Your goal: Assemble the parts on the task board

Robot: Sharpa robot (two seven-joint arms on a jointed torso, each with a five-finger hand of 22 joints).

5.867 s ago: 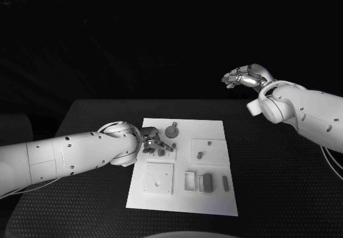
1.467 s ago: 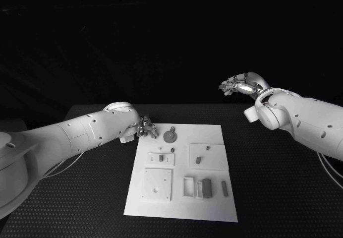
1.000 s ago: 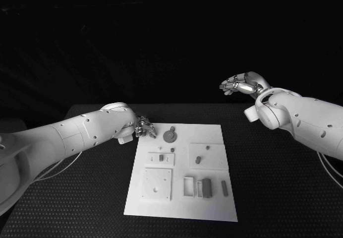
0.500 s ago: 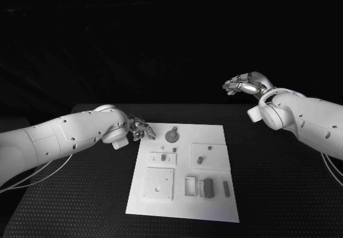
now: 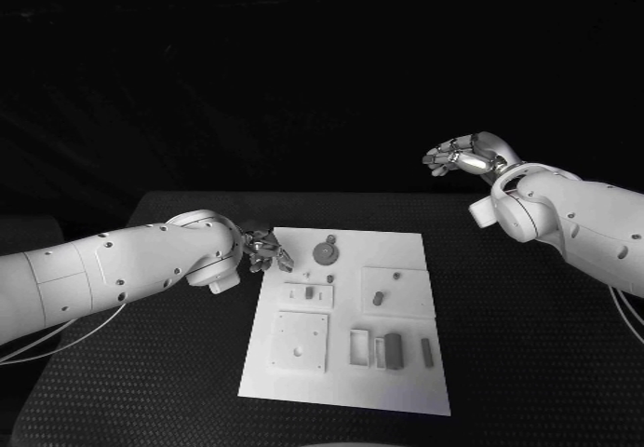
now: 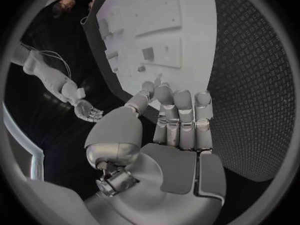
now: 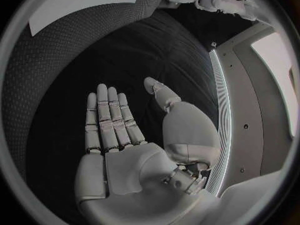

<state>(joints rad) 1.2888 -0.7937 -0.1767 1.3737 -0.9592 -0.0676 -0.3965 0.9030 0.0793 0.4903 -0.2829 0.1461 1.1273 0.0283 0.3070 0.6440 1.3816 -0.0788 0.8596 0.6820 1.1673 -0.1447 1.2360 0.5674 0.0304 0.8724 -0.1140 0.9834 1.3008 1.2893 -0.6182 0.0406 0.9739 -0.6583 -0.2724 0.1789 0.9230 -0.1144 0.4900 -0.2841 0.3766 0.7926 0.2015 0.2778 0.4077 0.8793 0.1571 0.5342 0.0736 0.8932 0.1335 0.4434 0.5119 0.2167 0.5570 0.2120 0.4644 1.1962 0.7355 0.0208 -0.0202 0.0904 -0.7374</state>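
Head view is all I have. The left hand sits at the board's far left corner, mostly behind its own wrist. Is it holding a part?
Observer: No. In the left wrist view the left hand has its fingers bent and side by side, and its palm is bare.
Operator: Touching the board?
Observer: I can't tell contact. Its fingertips point at the task board, and no part lies against them.
Operator: Right hand looks curled from here. Is anything in it?
Observer: Nothing. In the right wrist view the right hand lies flat, fingers straight, with the thumb held apart.
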